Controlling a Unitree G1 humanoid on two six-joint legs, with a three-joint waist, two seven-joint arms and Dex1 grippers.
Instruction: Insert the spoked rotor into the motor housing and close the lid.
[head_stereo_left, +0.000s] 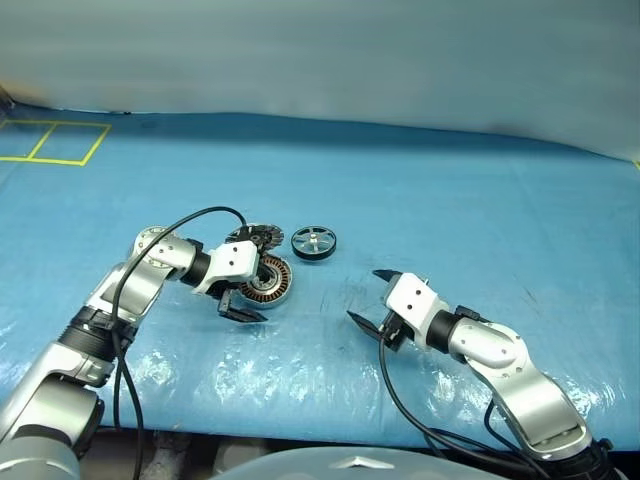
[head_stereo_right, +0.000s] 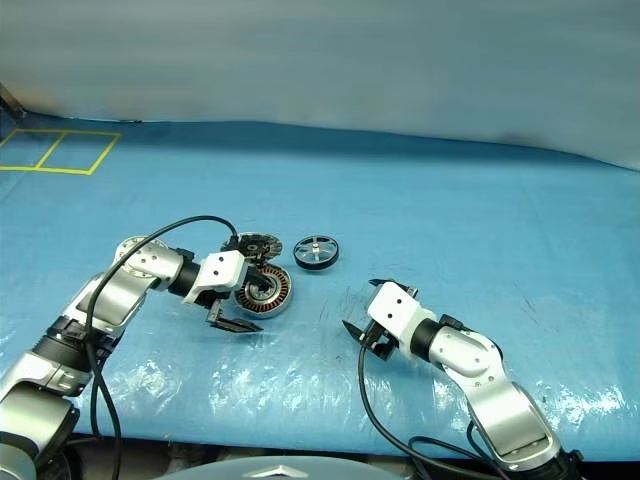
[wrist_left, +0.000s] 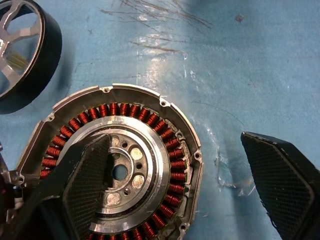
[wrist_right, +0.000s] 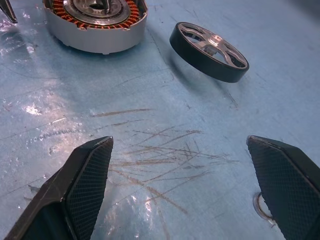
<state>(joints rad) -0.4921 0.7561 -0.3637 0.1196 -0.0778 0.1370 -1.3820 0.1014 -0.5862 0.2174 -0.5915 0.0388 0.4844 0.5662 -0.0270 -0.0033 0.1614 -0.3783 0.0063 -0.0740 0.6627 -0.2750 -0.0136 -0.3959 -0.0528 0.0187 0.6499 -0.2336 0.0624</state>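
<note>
I am still at the start: the spoked rotor (head_stereo_left: 314, 242) lies on the blue table (head_stereo_left: 480, 220) just beside the motor housing (head_stereo_left: 268, 281). Both the left gripper (head_stereo_left: 238, 308) and right gripper (head_stereo_left: 375, 298) are wide apart, holding nothing, so next I must grab the rotor

Looks like a robotics lab or test workshop here. We have a table (head_stereo_left: 450, 200) wrapped in a glossy blue plastic sheet, scuffed and scratched where work gets done (the scratches catch the light in the right wrist view). Yellow tape squares (head_stereo_left: 55, 142) are marked out at the far left corner. On the sheet lie bare motor parts: a housing with copper windings (wrist_left: 120, 175) and a spoked wheel (wrist_right: 209, 51). A plain pale wall (head_stereo_left: 320, 50) stands behind.
</note>
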